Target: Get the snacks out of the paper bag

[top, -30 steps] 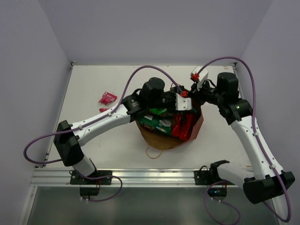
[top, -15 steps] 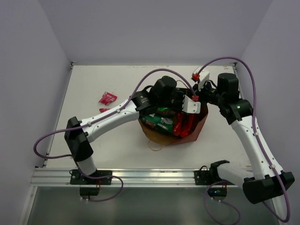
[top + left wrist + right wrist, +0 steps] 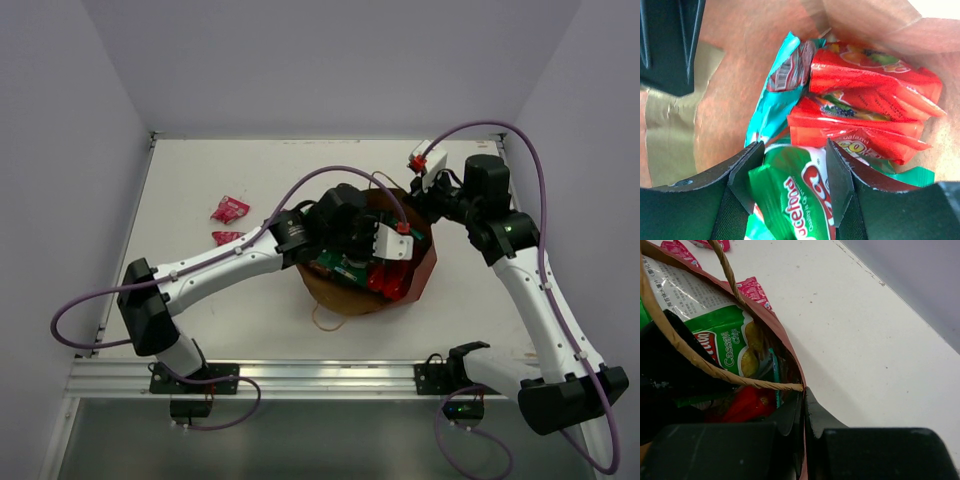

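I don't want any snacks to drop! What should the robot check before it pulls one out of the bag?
1. Left gripper reaches inside the paper bag: ok.
2. Green chip bag lies between its fingers: ok.
3. Fingers squeezing the green chip bag firmly enough to lift it: cannot tell.
4. Right gripper shut on the paper bag's rim: ok.
5. Red packets lie beyond the fingers, not caught: ok.
6. Teal packet clear of the nearby finger: cannot tell.
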`<state>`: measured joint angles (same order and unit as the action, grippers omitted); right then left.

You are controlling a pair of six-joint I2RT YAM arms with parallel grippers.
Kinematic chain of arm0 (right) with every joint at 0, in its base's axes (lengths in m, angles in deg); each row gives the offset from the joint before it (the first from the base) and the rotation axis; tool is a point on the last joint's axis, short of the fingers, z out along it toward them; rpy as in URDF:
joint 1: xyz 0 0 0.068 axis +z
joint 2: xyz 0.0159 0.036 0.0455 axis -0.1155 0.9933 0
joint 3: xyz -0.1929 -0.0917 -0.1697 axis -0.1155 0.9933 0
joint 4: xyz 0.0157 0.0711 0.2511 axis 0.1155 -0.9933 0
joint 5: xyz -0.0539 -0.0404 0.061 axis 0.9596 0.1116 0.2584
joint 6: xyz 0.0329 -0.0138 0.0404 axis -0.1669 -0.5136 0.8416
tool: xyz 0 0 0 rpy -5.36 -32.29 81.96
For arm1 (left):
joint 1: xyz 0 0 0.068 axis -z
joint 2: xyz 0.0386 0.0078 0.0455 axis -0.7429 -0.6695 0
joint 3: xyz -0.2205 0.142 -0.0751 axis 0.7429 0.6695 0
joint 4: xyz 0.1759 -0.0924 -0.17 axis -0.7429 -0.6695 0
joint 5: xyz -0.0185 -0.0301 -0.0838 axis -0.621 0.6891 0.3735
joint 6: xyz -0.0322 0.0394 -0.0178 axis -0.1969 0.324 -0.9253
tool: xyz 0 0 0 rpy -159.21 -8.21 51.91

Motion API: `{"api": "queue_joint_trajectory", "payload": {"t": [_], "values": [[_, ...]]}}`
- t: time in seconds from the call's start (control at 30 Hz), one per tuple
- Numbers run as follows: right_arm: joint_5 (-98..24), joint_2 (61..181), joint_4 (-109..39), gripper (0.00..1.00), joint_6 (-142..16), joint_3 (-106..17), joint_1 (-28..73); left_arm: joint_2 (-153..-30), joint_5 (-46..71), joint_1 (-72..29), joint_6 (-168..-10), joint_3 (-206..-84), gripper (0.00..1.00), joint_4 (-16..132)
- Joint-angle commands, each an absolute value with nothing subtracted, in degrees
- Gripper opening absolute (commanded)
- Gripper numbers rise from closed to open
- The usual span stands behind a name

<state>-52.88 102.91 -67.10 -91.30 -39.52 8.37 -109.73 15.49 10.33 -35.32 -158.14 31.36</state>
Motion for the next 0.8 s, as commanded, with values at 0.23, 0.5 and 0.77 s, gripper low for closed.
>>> {"api": "queue_joint_trajectory", "payload": {"t": [0.23, 0.5, 0.77], "values": [[-54.62, 99.94, -61.22, 0.00, -90.65, -39.40, 8.75, -104.15, 6.69, 9.95, -37.83, -154.65, 0.49, 34.36], [-54.63, 100.11, -61.31, 0.00, -90.30, -39.48, 8.75, -100.11, 9.06, 9.42, -38.53, -159.91, 0.00, 35.50], [-53.04, 99.50, -60.96, 0.00, -90.57, -38.43, 8.75, -88.86, -0.68, 9.42, -40.46, -167.29, 0.00, 45.25]]}}
